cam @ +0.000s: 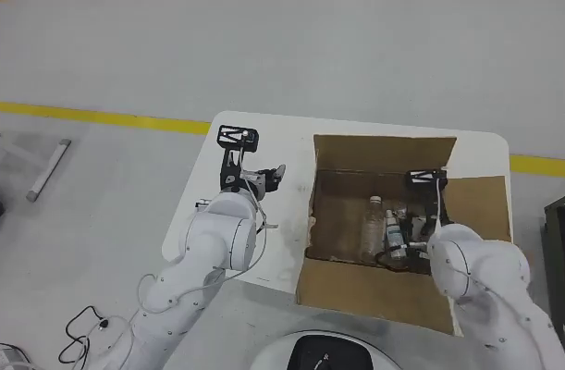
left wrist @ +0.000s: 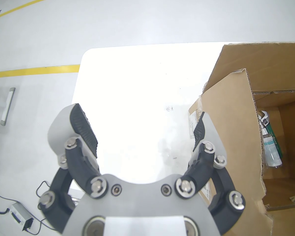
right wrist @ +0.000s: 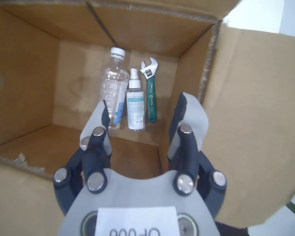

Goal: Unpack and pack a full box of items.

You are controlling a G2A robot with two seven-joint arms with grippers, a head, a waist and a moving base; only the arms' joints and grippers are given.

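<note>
A pale grey floor (cam: 264, 55) crossed by a yellow line (cam: 79, 115) surrounds a white counter (cam: 282, 139) with rounded corners. A light metal bar (cam: 46, 166) lies on the floor off the counter's left side, and dark cables (cam: 83, 328) trail on the floor near the robot. A brown cardboard box (cam: 384, 148) stands on the right part of the counter with its flaps folded outward and its top open. On the box floor lie three things close together in a row: a clear plastic bottle (right wrist: 114, 84) with a white cap, a small spray bottle (right wrist: 135, 104) with a pale label, and a green-handled adjustable wrench (right wrist: 151, 92). The spray bottle is in the middle. The caps and the wrench head point toward the far wall of the box. The left jaws hang above the bare counter to the left of the box, spread wide, with nothing between their ribbed pads (left wrist: 84, 128). The right jaws hang over the open box at its right near side, above the row of items, also spread wide and holding nothing.
</note>
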